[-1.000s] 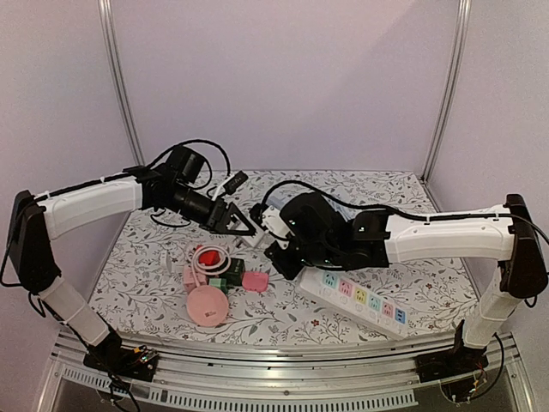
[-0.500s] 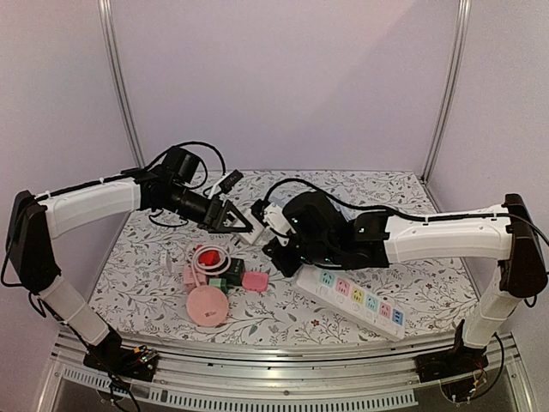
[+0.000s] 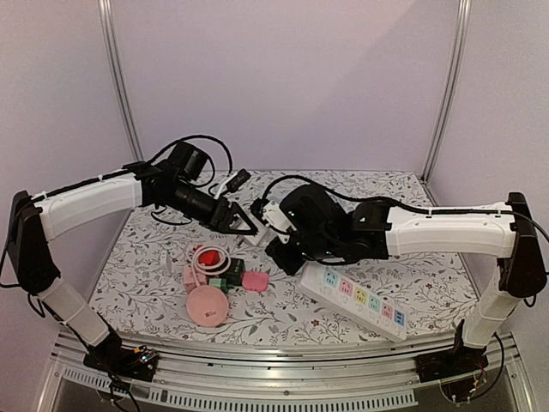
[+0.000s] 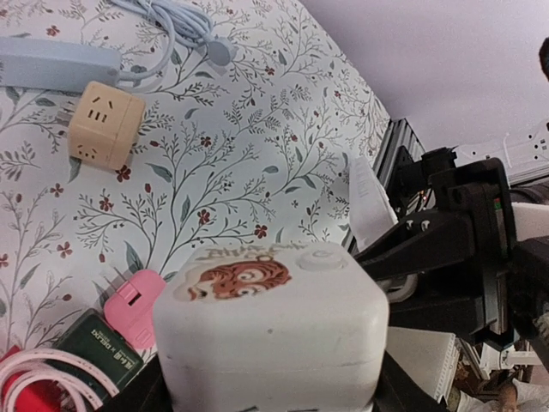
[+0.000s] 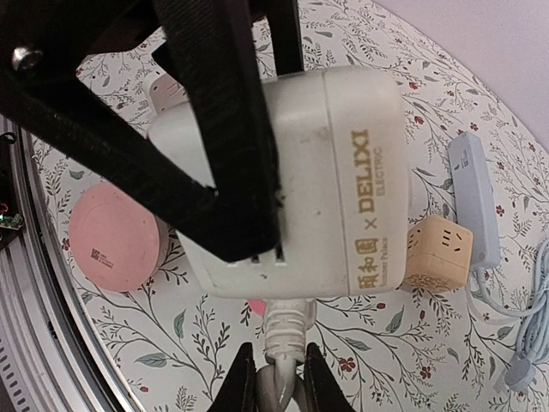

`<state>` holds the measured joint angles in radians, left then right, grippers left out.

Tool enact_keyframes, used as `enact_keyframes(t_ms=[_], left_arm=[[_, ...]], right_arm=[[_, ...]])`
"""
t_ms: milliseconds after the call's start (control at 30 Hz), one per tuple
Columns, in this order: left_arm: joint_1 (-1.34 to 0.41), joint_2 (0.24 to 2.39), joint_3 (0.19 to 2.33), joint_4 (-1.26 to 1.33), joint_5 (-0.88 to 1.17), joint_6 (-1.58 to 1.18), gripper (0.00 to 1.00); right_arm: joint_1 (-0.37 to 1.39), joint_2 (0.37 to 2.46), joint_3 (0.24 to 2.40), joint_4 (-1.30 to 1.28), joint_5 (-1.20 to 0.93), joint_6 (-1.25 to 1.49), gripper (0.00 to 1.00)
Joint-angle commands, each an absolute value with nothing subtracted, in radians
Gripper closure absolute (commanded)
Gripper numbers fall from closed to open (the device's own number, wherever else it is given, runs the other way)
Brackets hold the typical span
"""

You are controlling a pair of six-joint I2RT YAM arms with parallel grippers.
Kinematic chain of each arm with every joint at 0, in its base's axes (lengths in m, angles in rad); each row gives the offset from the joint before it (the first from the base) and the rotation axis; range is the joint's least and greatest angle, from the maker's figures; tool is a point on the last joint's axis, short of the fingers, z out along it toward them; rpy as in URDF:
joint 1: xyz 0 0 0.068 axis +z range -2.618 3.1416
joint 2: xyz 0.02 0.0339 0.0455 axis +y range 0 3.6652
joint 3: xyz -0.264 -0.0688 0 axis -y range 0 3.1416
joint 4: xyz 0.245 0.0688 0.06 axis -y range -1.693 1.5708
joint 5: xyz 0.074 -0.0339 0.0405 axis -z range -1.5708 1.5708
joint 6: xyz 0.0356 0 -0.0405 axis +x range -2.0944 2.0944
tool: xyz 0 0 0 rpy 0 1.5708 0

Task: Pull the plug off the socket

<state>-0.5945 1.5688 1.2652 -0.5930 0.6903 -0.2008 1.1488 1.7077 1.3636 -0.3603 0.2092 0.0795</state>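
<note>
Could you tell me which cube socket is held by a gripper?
The white DELIXI cube, clamped by the left gripper; the beige cube lies free on the table.

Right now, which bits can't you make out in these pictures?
Pins of the plug: right wrist view, buried inside the white socket cube.
Left gripper grip: left wrist view, mostly hidden behind the cube.
Plug's cable end: right wrist view, cut off by the bottom edge.
</note>
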Motion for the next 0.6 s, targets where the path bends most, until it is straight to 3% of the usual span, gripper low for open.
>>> enact_keyframes(t_ms=[0,167,567], left_arm=[[-0.601,1.596,1.258,-0.715,0.517,-0.151,0.92],[-0.604,1.599,1.264,-0.722,0.544,-0.150,0.92],[-0.552,1.523,1.233,-0.614,0.844,-0.188,0.93]], right_arm=[[1.161,1.677,1.457,-0.307,0.247,0.075,1.00],[1.164,1.674,1.449,-0.311,0.263,0.083,1.00],[1.126,1.735,1.302,-0.266,0.302,0.110,1.00]])
